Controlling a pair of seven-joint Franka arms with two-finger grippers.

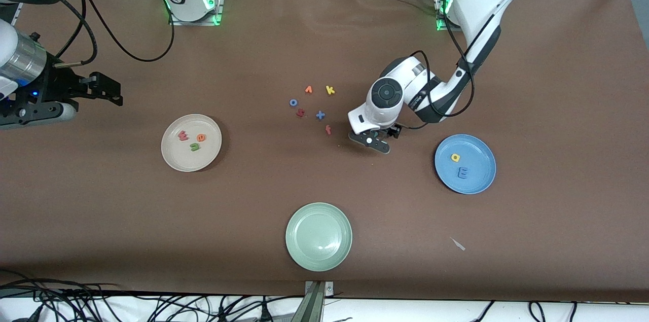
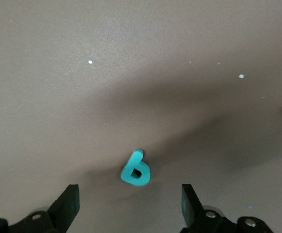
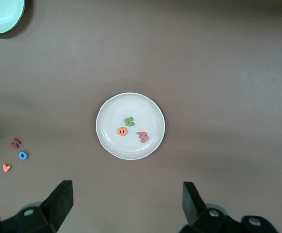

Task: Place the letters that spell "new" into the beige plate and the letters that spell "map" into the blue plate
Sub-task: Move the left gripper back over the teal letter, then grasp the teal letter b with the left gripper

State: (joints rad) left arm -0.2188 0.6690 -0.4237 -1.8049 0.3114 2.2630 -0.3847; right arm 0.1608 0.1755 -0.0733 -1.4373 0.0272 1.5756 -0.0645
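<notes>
- several letters left to bag: the teal p [image 2: 135,169] lies flat on the table under the left gripper [image 2: 130,204], fingers spread wide on either side, nothing held.
- p looks light, soft foam; likely best pinched across its edges, gently.
- blue plate [image 1: 481,180] holds the a [image 1: 455,157] and m [image 1: 462,173].
- beige plate [image 1: 175,157] has n, e, w.
- right gripper [image 3: 126,204] waits, fingers apart, over it.

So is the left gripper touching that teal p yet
Apart. The left wrist view shows the teal p lying on the table between the open fingers of the left gripper, with bare table on both sides of it.
</notes>
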